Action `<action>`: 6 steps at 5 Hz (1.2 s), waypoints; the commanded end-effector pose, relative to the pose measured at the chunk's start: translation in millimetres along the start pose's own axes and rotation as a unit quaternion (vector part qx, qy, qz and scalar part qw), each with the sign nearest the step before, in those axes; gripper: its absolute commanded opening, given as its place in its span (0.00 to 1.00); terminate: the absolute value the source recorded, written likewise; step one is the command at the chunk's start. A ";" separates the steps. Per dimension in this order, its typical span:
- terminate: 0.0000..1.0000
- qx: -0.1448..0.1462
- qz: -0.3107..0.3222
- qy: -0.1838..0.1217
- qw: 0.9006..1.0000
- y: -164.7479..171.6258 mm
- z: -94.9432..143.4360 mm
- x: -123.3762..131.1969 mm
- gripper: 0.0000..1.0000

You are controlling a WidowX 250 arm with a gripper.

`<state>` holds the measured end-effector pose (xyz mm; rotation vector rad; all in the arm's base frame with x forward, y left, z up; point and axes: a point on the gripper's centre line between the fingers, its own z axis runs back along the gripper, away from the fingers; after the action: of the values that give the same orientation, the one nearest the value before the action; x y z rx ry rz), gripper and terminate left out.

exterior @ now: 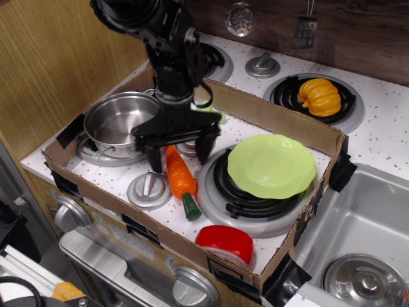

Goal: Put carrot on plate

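**Claw spread over the carrot's narrow end, plate bare on the burner**

The carrot lies flat on the speckled worktop left of centre in the frame, its narrow orange end pointing up toward the arm and its dark green stub toward the lower edge, just beside the rim of the large burner. The claw hangs directly over the carrot's narrow end with its two black fingers wide apart, one on each side of that end; it holds nothing, and whether the fingertips touch the carrot cannot be told. Just left of the carrot sits a grey stove knob, and a second knob is partly hidden behind the claw.

To the right, the lime-green plate rests tilted on the large burner, well clear of the carrot, with nothing on it. At the left of the frame a steel pot stands on a smaller burner, near the claw's left finger. A red toy piece lies at the lower centre, against the wall of the cardboard box that fences this part of the stove. Beyond the box, at the upper right, a ribbed orange pumpkin sits on another burner, and a sink fills the lower right corner.
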<state>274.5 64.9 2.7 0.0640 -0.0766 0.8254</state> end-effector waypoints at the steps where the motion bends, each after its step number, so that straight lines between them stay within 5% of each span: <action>1: 0.00 -0.006 -0.009 0.004 1.000 -11.2 -9.5 -8.0 1.00; 2: 0.00 0.005 -0.002 0.008 1.000 -10.5 -5.5 -12.3 0.00; 6: 0.00 0.029 -0.070 -0.031 0.997 -20.4 78.1 -5.4 0.00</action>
<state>274.2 42.0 64.7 0.1641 -0.0453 0.6724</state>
